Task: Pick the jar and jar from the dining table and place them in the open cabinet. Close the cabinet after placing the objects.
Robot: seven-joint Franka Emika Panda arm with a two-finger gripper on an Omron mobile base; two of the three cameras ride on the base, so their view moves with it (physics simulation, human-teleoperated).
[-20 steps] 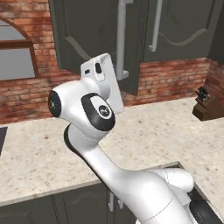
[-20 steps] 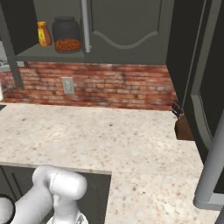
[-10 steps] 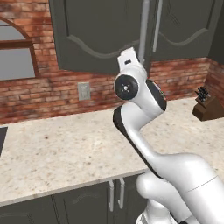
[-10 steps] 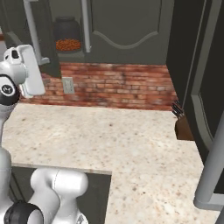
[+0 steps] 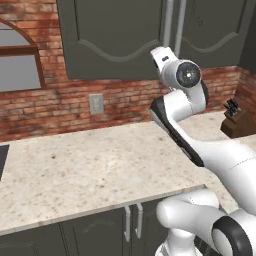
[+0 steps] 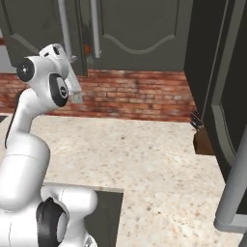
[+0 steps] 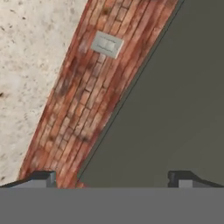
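**Arm raised at the wall cabinet, end effector wide apart and empty**

The white arm (image 5: 187, 107) is lifted high in front of the dark grey cabinet (image 5: 115, 40), its hand close to the long silver bar handles (image 5: 169, 25) where the two doors meet. In the right base view the left door (image 6: 43, 29) stands very slightly off the right one, and a sliver of orange-red, apparently one jar (image 6: 87, 48), shows in the narrow gap between them. The other jar cannot be made out.

In the hand view the end effector (image 7: 114, 178) has its two dark tips set far apart with nothing between them. Ahead of it lie the flat dark face of a cabinet door, the red brick wall (image 7: 83, 96) with a grey wall outlet (image 7: 106, 44), and a patch of the beige speckled table (image 7: 30, 52).

A dark knife block (image 6: 201, 137) stands on the table by the wall.
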